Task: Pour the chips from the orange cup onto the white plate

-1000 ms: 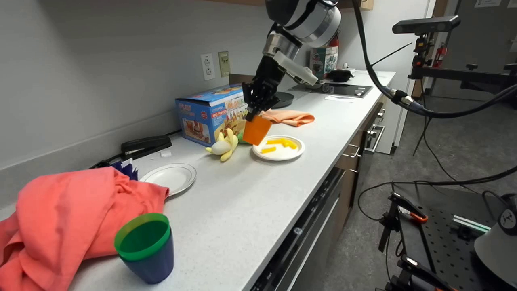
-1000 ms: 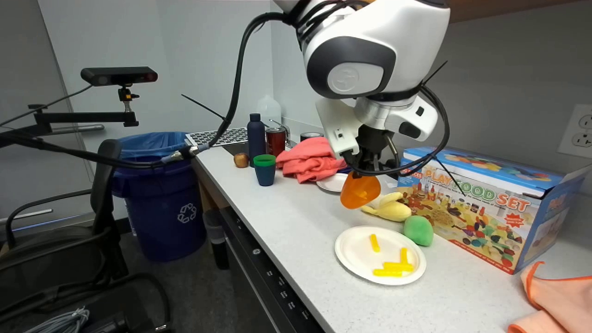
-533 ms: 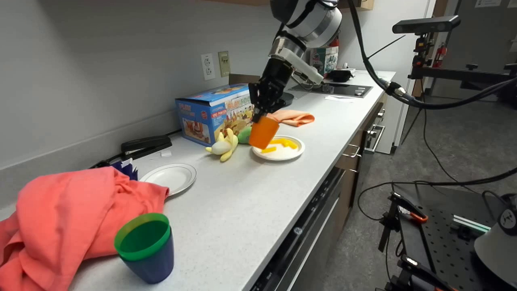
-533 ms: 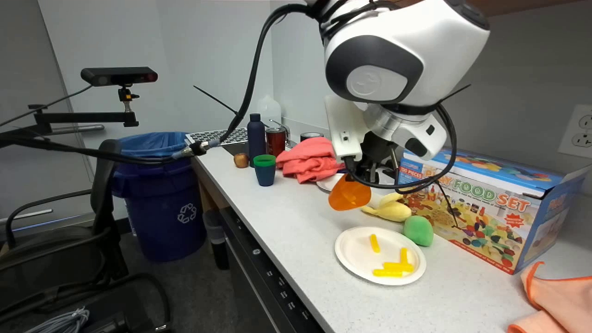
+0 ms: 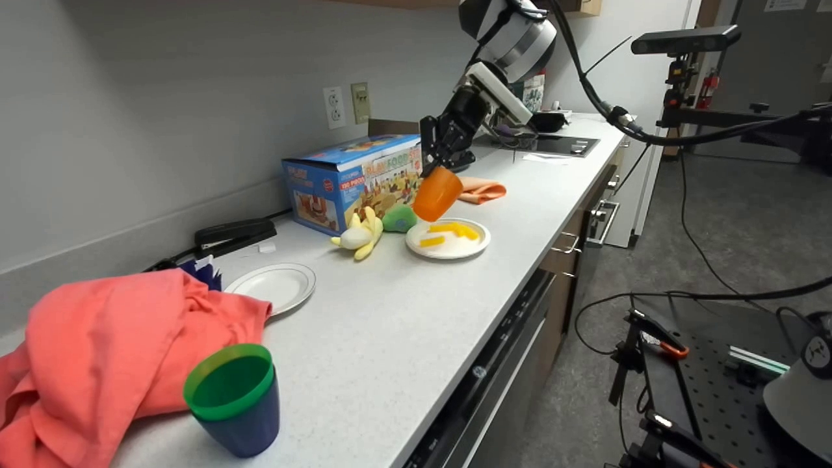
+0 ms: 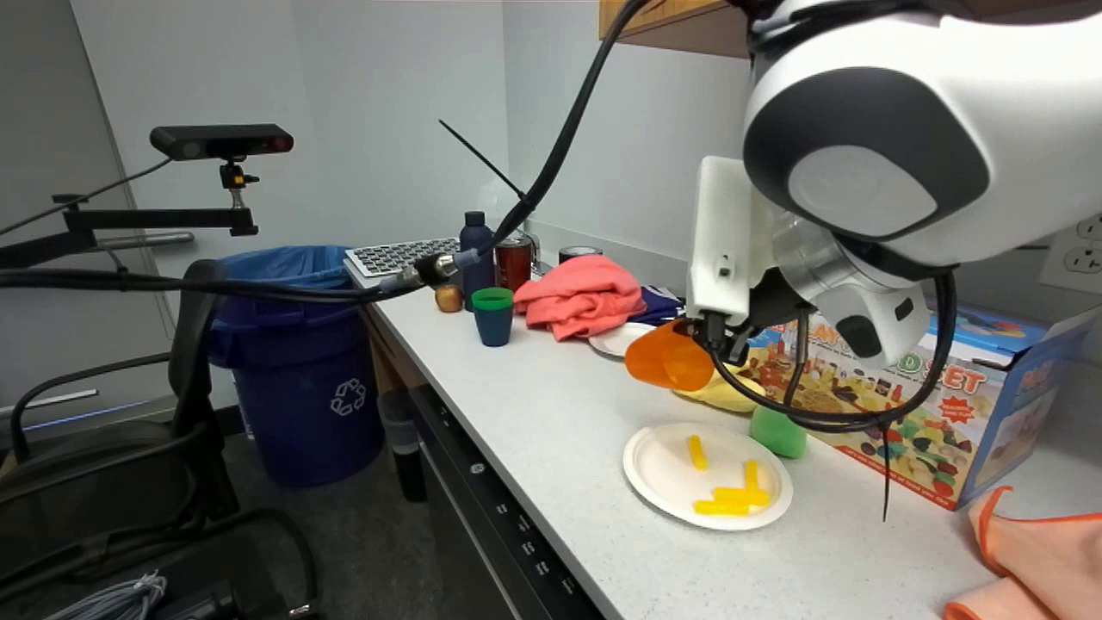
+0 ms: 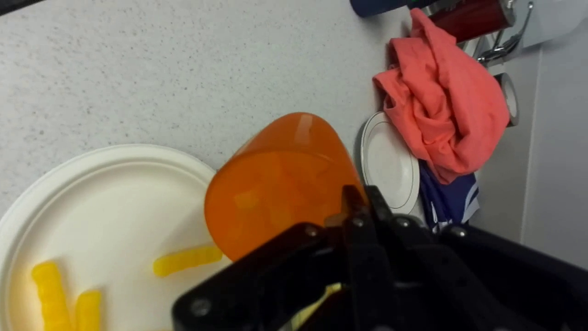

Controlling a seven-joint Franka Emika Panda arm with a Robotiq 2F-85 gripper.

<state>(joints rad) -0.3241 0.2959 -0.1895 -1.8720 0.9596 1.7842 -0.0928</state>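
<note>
Jaws pinch the tilted cup (image 7: pixel 275 202). The plate (image 6: pixel 671 478) and chips (image 6: pixel 740 497) lie below them; a slipping hold could drop the cup and scatter the chips.

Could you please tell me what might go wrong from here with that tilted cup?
The tool seems to hold the orange cup by one side; a slip could drop it and scatter the chips. In the wrist view the cup overlaps the edge of the white plate, so anything left inside, which I cannot make out, might land on the counter. Moving low could nudge the green toy beside the plate.
</note>
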